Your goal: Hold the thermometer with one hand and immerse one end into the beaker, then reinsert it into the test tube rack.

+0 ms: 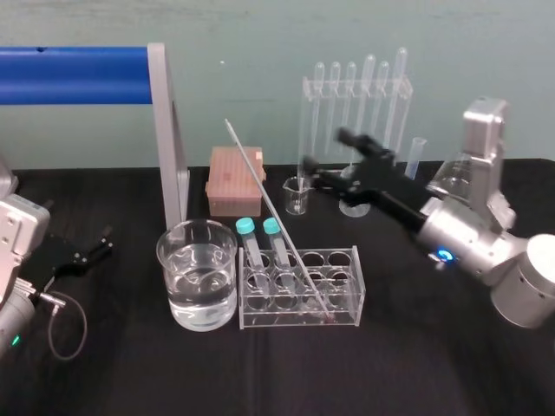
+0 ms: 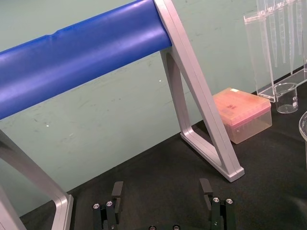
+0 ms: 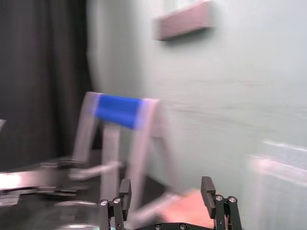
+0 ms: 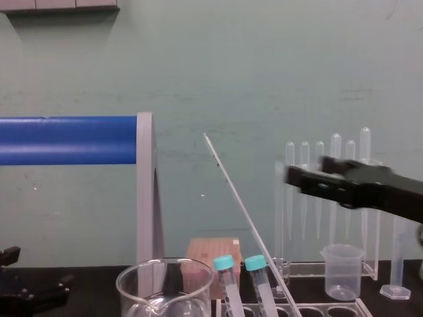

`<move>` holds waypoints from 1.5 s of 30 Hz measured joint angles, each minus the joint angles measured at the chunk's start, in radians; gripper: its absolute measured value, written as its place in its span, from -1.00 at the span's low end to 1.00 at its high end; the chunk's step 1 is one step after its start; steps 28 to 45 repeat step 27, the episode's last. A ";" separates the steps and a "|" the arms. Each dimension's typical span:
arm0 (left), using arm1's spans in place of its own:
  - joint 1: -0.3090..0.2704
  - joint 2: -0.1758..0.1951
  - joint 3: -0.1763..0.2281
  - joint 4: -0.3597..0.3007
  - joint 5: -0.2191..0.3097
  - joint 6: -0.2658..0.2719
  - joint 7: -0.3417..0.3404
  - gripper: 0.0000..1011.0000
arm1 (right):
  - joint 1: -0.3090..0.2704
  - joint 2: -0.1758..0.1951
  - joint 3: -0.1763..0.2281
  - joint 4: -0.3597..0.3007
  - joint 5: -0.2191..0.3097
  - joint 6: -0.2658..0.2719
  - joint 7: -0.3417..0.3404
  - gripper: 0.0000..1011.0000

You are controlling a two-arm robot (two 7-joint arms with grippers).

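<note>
The thermometer is seen leaning in the test tube rack, red tip down and upper end tilted back to the left, with the beaker (clear liquid inside) just beside the rack. The right gripper is held above the table behind the rack, fingers spread wide with nothing between them. The left gripper is parked at the table's left, likewise spread and empty.
</note>
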 joint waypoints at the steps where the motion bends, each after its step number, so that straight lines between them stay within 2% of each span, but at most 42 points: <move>1: 0.000 0.000 0.000 0.000 0.000 0.000 0.000 0.99 | -0.013 0.003 0.011 -0.006 -0.019 0.000 -0.045 0.89; 2: 0.000 0.000 0.000 0.000 0.000 0.000 0.000 0.99 | -0.035 0.008 0.027 -0.013 -0.056 0.006 -0.124 0.94; 3: 0.000 0.000 0.000 0.000 0.000 0.000 0.000 0.99 | -0.035 0.008 0.027 -0.013 -0.056 0.006 -0.124 0.97; 4: 0.000 0.000 0.000 0.000 0.000 0.000 0.000 0.99 | -0.056 0.013 0.040 -0.015 -0.094 0.025 -0.202 0.98; 6: 0.000 0.000 0.000 0.000 0.000 0.000 0.000 0.99 | -0.082 0.018 0.052 -0.008 -0.128 0.066 -0.278 0.98; 10: 0.000 0.000 0.000 0.000 0.000 0.000 0.000 0.99 | -0.108 0.018 0.063 0.007 -0.154 0.114 -0.336 0.98; 14: 0.000 0.000 0.000 0.000 0.000 0.000 0.000 0.99 | -0.120 0.011 0.072 0.015 -0.168 0.120 -0.356 0.98; 45: 0.000 0.000 0.000 0.000 0.000 0.000 0.000 0.99 | -0.119 0.013 0.072 0.013 -0.168 0.121 -0.360 0.98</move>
